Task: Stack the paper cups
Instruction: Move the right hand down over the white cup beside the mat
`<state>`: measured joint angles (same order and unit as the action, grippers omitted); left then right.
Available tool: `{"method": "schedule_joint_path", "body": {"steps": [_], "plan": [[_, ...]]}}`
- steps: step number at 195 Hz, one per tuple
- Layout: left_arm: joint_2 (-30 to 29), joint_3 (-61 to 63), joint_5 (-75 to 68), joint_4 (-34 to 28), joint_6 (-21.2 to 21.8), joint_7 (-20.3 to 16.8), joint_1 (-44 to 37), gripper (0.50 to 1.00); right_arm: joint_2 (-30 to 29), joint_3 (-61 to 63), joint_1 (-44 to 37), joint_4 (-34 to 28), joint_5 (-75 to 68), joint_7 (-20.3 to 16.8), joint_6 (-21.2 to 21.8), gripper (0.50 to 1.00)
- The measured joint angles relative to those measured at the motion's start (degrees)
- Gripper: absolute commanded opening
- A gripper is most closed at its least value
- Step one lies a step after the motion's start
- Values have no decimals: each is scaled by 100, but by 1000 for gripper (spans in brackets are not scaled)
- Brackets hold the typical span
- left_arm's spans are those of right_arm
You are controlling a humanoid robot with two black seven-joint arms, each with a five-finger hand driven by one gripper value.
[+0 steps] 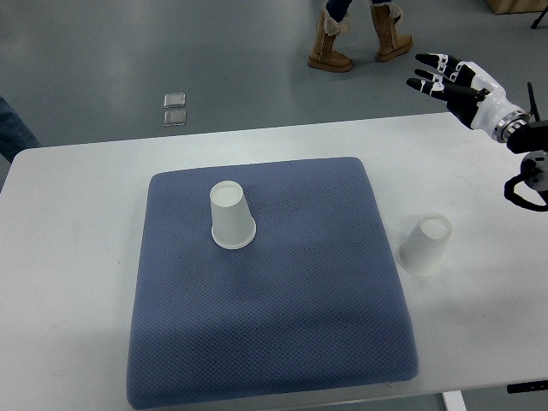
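The right hand (449, 81), fingers spread and empty, hovers beyond the table; 2 upside-down paper cups sit below it: the nearer cup (425, 245) beside the blue mat (274, 325), the farther cup (232, 216) on it.

Two matt white paper cups (232, 216) (425, 244) — one on a blue-grey cloth mat (270, 325) of rough, dimpled weave, one on the smooth white table (77, 257); right hand (452, 82) glossy plastic.

Lab: white table (77, 214), bare grey floor (214, 51)
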<state>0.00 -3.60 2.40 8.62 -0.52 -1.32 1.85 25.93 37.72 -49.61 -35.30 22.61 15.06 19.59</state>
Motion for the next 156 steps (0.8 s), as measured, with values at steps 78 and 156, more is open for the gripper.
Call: {"method": "schedule_joint_path", "body": {"steps": [78, 156], "plan": [[0, 0, 0, 0, 0, 0, 0, 1000, 1636, -198, -133, -2004, 3499, 865, 923, 940], [0, 0, -3, 0, 0, 0, 0, 1000, 2436, -1586, -128, -3839, 5850, 1612, 303, 938]]}}
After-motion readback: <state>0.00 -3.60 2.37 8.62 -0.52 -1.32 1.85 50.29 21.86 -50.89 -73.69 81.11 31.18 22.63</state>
